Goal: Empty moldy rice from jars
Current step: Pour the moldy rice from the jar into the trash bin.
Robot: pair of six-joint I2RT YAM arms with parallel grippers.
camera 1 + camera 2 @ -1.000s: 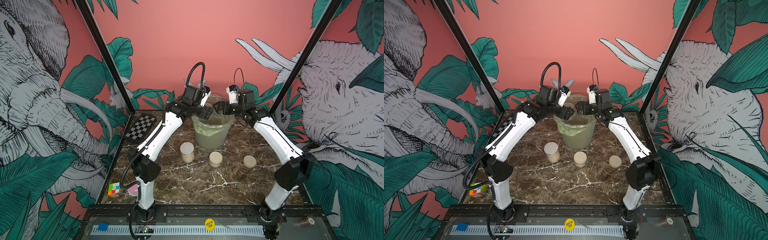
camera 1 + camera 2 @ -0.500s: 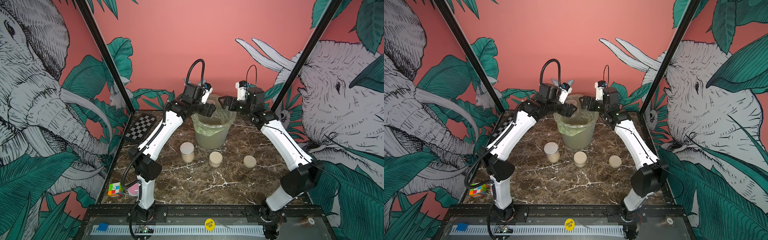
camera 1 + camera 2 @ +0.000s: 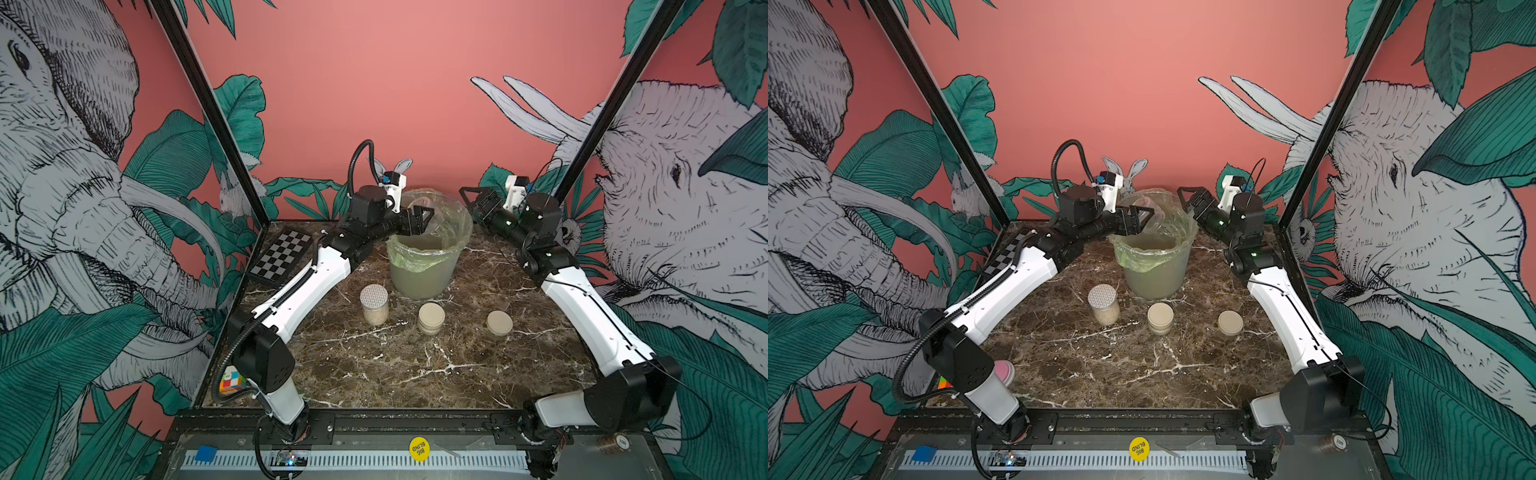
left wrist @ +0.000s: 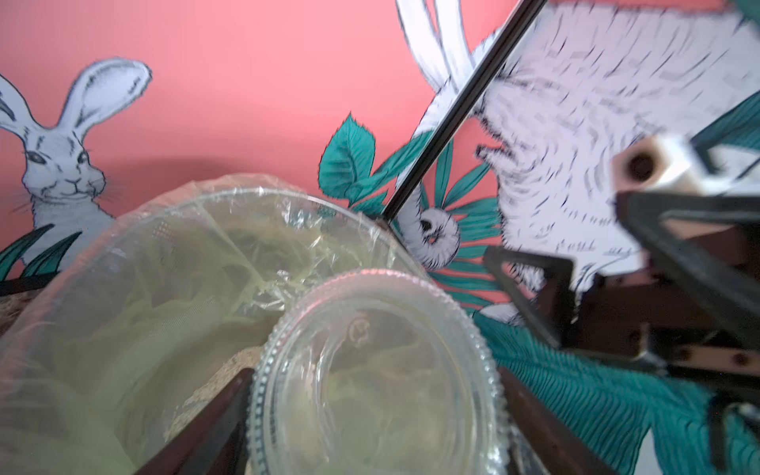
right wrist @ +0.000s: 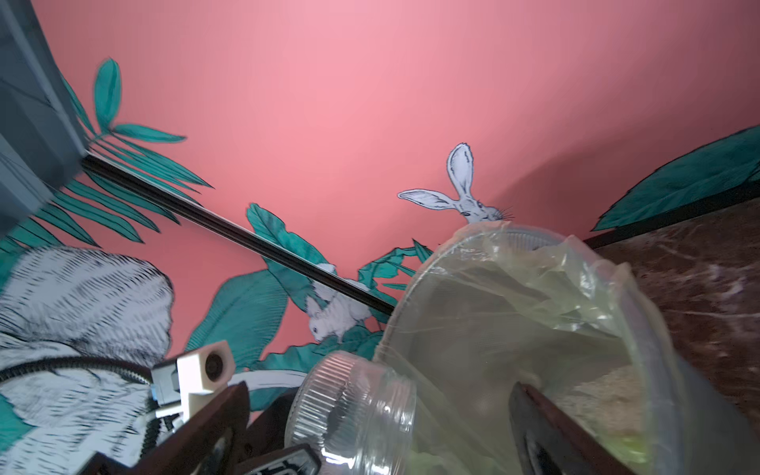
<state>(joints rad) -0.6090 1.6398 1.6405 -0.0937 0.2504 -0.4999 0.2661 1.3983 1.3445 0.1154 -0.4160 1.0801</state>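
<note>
Backing away from the bin, the right arm is carrying the right jaws off toward the right rear corner of the table. A second ago they were sitting close against the left jaws above the bin's mouth, and now they are standing spread wide and gripping nothing. The left jaws are staying over the bin's rim, pinching a clear jar by its sides. This jar is lying tipped over, lidless, with its mouth toward the green-tinted bag. Looking through its base, nothing beige is showing inside, so it is probably emptied or nearly so. Moldy rice is lying as a beige heap low in the bag. With the right arm turning aside, this jar's pour seems to be finishing and that arm is likely to come back to the held jar. Where the held jar's lid is, I cannot tell. Still waiting with lids on, in a row across the table's middle in front of the bin, are a dotted-lid jar showing grains in its lower part, a squat jar, and a second squat jar nearer the right edge.
</note>
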